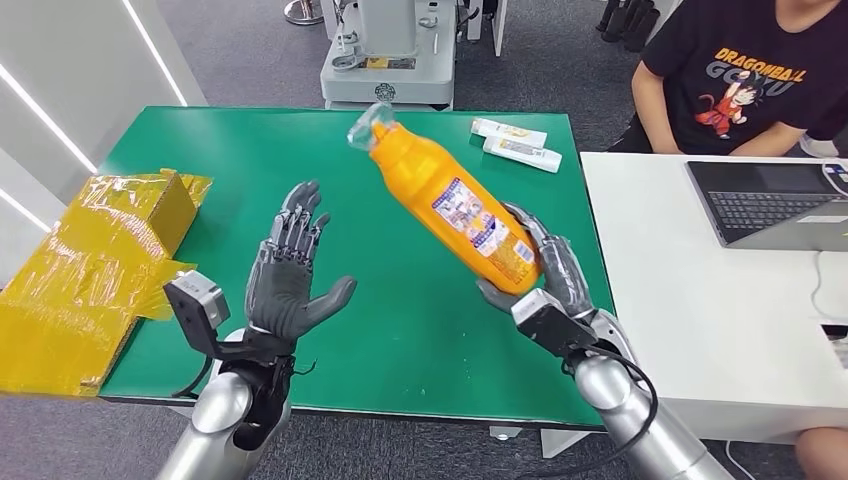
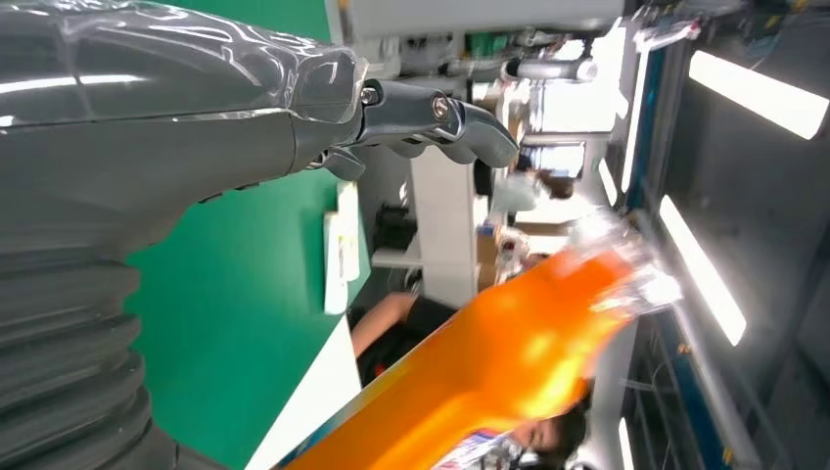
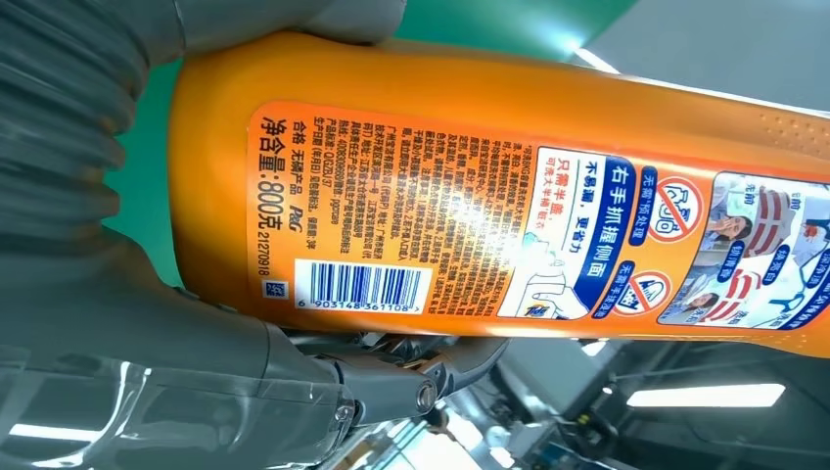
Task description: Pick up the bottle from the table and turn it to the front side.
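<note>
Right hand gripping the orange bottle around its lower body, fingers wrapping one side and thumb pressing the other. Holding it lifted off the green table, tilted, base low in the palm and clear-wrapped cap end pointing up and away toward the table's far edge. Showing the printed back label toward the wrist camera, barcode and small text facing outward. Left hand hovering above the table with palm raised, fingers spread apart, thumb out to the side, holding nothing and standing apart from the bottle. In the left wrist view, fingers reaching out past the green surface, the bottle appearing beyond it as an orange blur.

Farther out, lying near the far right corner of the table: two white tubes, side by side. Sitting at the table's left edge and hanging over it: a yellow plastic-wrapped box. Standing just beside the green table on the right: a white desk carrying a laptop, with a person in a black printed T-shirt sitting behind it. Standing beyond the far edge: a grey machine base.
</note>
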`<action>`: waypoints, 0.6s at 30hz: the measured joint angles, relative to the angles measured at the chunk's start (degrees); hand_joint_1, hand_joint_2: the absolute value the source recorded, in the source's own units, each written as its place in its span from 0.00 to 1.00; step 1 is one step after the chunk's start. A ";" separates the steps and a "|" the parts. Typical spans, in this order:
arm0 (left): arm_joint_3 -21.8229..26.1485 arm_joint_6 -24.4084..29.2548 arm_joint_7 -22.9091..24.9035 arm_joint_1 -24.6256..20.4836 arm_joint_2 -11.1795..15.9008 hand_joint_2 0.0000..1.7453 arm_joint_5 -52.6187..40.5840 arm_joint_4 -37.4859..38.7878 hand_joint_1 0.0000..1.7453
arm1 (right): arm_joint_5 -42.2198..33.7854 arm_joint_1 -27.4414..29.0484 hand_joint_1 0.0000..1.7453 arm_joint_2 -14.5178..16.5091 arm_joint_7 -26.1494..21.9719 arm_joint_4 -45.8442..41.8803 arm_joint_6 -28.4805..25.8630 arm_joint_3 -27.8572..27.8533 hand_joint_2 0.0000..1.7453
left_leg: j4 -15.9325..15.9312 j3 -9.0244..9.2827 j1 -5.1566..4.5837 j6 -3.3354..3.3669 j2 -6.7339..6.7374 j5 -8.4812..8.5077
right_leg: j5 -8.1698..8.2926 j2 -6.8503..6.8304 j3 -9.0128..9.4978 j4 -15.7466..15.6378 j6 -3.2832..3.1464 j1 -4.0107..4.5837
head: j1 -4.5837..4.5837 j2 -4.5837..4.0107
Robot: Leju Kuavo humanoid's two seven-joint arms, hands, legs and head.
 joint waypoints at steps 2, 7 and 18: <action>0.00 -1.03 0.59 -1.23 0.00 1.00 0.67 1.40 0.00 | -0.01 -1.58 1.00 1.84 0.01 0.59 0.25 0.37 1.00 | 0.00 0.00 0.01 -0.01 -0.01 0.01 | 0.00 -0.01 0.00 0.01 0.00 0.00 | 0.00 0.00; -0.28 -4.30 1.96 -3.59 0.03 1.00 1.39 4.13 0.00 | -0.19 -3.40 1.00 4.43 -0.63 1.60 1.78 1.06 1.00 | 0.00 -0.04 0.00 -0.01 -0.05 0.01 | -0.01 -0.05 -0.01 0.00 0.01 0.01 | 0.02 0.00; -1.64 -7.58 2.90 -9.07 -0.14 1.00 2.94 10.66 0.00 | -0.14 -3.61 1.00 6.63 -1.46 3.83 6.83 1.69 1.00 | 0.02 -0.05 -0.01 -0.01 -0.04 0.00 | -0.01 -0.04 -0.01 -0.04 0.01 0.00 | 0.01 0.00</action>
